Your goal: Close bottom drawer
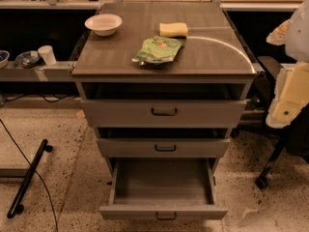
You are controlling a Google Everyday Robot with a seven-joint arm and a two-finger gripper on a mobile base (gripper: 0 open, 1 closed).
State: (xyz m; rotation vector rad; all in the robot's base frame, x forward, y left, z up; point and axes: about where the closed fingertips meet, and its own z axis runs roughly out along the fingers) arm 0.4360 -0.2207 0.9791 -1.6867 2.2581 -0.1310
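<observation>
Drawer cabinet [207, 57], front view. The bottom drawer [163, 190], lowest of three, stands pulled far out toward the near edge, its small dark handle [165, 216] on the near face. The gripper [288, 100] hangs at the right edge of the scene, level with the front edge of the cabinet top, above, right of and well apart from the bottom drawer. It is open and holds nothing. On the cabinet top lie a white bowl [103, 24], a yellow sponge [174, 29] and a green bag [158, 50].

No readable text anywhere; end effector partly in view at the right edge.
</observation>
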